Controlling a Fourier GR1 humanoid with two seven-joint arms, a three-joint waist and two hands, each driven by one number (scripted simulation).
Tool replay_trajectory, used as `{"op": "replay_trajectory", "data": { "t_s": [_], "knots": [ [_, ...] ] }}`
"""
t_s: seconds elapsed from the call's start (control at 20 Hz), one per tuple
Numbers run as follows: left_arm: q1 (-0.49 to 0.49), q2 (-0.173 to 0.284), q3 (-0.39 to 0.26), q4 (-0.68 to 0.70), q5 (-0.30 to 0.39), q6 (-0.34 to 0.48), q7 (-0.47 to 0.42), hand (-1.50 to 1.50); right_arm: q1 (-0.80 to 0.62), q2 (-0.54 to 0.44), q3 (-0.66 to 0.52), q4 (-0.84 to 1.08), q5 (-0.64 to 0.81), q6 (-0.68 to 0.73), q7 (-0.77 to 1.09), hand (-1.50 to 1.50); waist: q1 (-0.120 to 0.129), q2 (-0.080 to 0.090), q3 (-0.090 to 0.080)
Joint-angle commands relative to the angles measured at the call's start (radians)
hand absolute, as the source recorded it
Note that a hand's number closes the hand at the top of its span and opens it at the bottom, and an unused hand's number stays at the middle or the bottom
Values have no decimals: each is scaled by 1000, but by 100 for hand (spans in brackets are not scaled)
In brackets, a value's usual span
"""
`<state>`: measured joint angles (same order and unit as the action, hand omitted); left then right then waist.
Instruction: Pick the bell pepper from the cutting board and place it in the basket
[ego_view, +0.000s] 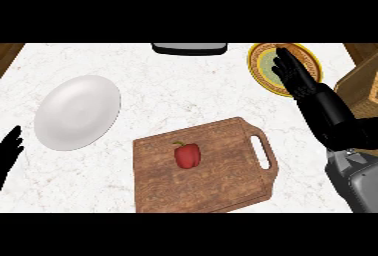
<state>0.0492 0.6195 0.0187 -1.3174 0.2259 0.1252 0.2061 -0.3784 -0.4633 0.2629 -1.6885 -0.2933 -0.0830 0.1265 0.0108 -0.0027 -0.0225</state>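
From the head view, the red bell pepper (187, 155) lay near the middle of the wooden cutting board (221, 185), stem toward the counter's far edge, with no hand touching it. The board sat at the near edge of the white marble counter (184, 90), its handle slot toward the right, and its near side was cut off by the frame.

The right hand (295, 75) stretched over the counter's far right corner, fingers straight and slightly apart, holding nothing. Its fingertips lay across a round yellow-rimmed plate (260, 62), hiding much of that plate's right half. Whether the fingers touched the plate could not be told. The grey forearm (358, 182) ran off the lower right.

A woven basket (362, 85) showed only as a slice at the counter's right edge, mostly cut off and partly covered by the right arm.

The left hand (9, 150) appeared only as a few dark fingers at the left edge, pointing up, relaxed and apart, well away from the board.

A white plate (77, 112) rested on the counter's left side. A dark object (188, 48) at the far edge was cut off and could not be identified.
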Motion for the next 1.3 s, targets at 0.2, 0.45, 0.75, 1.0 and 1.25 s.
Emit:
{"op": "replay_trajectory", "data": {
  "t_s": [0.2, 0.45, 0.75, 1.0, 1.25],
  "knots": [
    [-41, -221, -151, -13, 14, -9, 21, 0, -241, 280, 254, 27, 25, 52, -8, 150, 56, 20, 18],
    [-31, -275, -206, -2, 9, -33, 18, 0, -315, 421, 542, 126, 188, 124, -69, 150, 66, 17, 18],
    [7, -273, -174, -4, 10, -11, 26, 0, -365, 461, 742, 224, 498, -142, 86, -150, 11, -6, 19],
    [40, -277, -165, -11, 3, 9, 33, 0, -619, 376, 683, 230, 740, -54, 352, -150, -37, -30, 16],
    [47, -278, -157, -49, 5, 13, 50, 0, -831, 355, 624, 164, 730, 216, 584, -150, -35, -24, 19]
  ]
}}
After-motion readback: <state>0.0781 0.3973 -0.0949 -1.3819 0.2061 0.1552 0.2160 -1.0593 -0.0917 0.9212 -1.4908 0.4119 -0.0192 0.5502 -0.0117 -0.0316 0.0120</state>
